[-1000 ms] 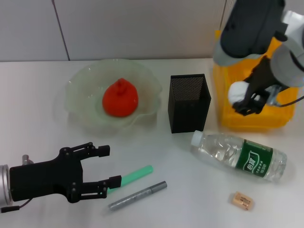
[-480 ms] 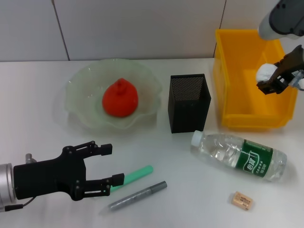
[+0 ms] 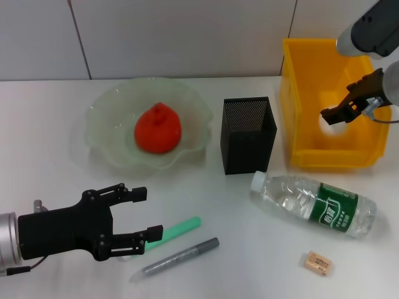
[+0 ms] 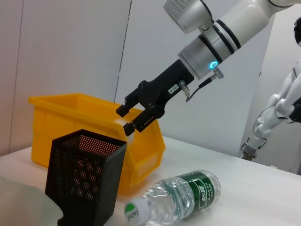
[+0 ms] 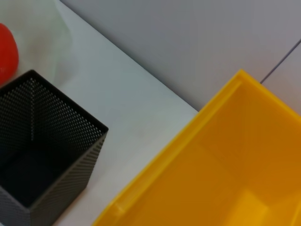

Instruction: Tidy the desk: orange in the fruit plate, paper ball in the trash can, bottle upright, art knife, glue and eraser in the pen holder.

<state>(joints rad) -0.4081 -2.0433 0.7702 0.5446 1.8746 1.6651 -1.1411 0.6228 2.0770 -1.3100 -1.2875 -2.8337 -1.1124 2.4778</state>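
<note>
Paper-ball step looks basically done — the right gripper hangs over the trash can at 2 o'clock, fingers parted and empty, with the paper ball lying white on the bin floor just under them. Orange already sits in the fruit plate. Left gripper is spread wide at 7 o'clock, gripping nothing. My guess for next — stand up the bottle lying at 4 o'clock.
</note>
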